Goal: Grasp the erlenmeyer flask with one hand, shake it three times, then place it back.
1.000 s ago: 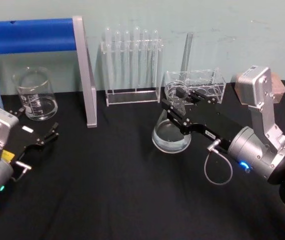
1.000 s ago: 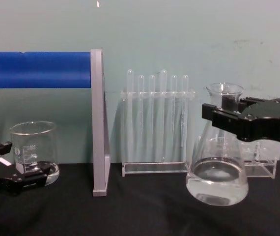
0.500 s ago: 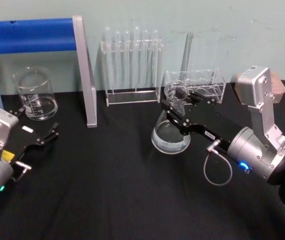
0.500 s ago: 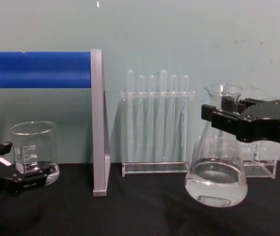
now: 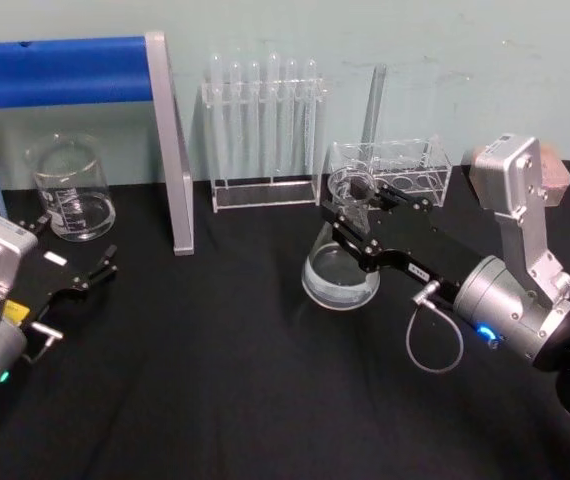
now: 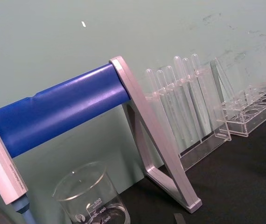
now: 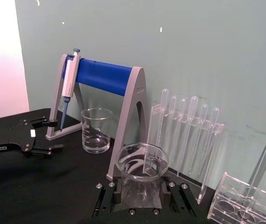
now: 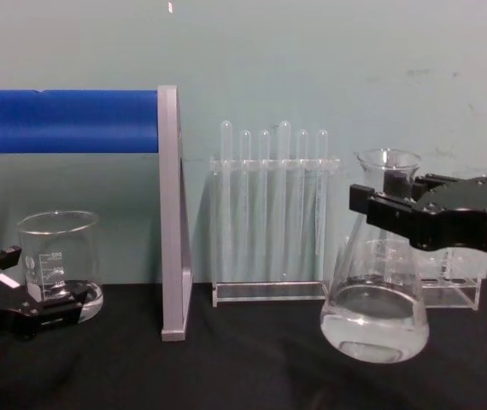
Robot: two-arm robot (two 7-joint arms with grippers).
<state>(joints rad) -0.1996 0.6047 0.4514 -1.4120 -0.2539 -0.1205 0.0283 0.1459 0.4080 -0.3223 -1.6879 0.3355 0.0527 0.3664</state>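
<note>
Around the narrow neck of the erlenmeyer flask [image 5: 340, 272], just under its flared lip, the right claw [image 5: 350, 200] is clamped, one black finger on each side of the glass. From where I stand the flask hangs below the claw, its wide base holding a shallow pool of clear liquid. The base sits right down at the black counter [image 5: 225, 380], leaning a touch, and I can't tell whether it touches the cloth. Seen from the wrist, the flask's open mouth sits directly between the claw's two fingers.

Just behind that claw is a low clear rack [image 5: 405, 170] with one long tube standing in it. Beyond the claw and off to its left is a taller rack of test tubes [image 5: 263, 130], well apart from the flask.

Over on the other side, the left claw [image 5: 77, 245] rests low on the counter, jaws spread with nothing between them. A glass beaker [image 5: 70, 190] stands just beyond its fingertips, and a blue-barred stand [image 5: 75, 70] rises behind that.
</note>
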